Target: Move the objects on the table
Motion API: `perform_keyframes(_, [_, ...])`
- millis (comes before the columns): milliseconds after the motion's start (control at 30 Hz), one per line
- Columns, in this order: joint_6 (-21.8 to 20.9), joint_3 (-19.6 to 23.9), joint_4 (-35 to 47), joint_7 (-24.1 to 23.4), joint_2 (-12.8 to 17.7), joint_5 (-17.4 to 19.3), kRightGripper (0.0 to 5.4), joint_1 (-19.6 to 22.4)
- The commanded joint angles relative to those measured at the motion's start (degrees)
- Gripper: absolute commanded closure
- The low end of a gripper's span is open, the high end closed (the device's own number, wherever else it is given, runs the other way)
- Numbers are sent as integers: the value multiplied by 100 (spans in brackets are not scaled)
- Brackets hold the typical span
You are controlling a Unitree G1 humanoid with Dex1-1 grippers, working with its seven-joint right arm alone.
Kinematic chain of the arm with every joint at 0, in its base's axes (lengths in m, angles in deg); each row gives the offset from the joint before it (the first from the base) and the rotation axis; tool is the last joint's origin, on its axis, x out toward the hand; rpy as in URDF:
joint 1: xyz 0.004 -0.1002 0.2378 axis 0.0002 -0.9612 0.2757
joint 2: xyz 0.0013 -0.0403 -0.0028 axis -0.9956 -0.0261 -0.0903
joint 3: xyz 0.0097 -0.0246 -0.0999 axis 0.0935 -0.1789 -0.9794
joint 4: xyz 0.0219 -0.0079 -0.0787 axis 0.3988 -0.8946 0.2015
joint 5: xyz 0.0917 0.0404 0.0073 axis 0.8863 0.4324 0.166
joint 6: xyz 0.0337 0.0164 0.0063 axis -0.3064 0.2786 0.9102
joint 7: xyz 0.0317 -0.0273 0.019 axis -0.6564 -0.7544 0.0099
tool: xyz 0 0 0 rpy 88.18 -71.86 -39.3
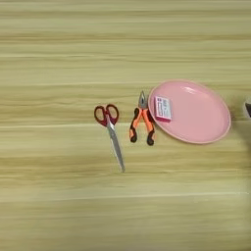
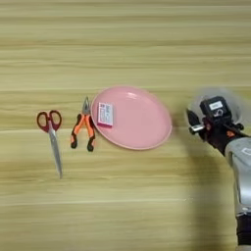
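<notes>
A round pink plate [image 2: 135, 120] lies right of the table's [image 2: 122, 215] middle. A small flat pink-and-white box [image 2: 105, 114] rests inside the plate, at its left rim. Just left of the plate lie the orange-and-black-handled pliers [image 2: 83, 128], nose pointing away from me. My right gripper [image 2: 214, 115] shows mostly in the right eye view, a little to the right of the plate and apart from it. A pale, see-through round shape [image 2: 235, 100] surrounds the gripper head and looks like a clear bowl. I cannot make out whether the gripper touches it.
Red-handled scissors [image 1: 110, 132] lie left of the pliers, blades pointing toward me. My silver forearm [image 2: 242, 176] runs down the right edge to the bottom. Bare wood stretches across the far side, the left and the near side.
</notes>
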Motion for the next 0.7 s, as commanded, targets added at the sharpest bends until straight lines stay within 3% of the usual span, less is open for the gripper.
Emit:
perform_keyframes(33, [-10, 2, 1, -180, 231, 39, 376, 378])
perform_keyframes(367, [23, -95, -112, -242, 190, 77, 376, 426])
perform_keyframes(700, [-50, 63, 766, -617, 18, 168, 261, 353])
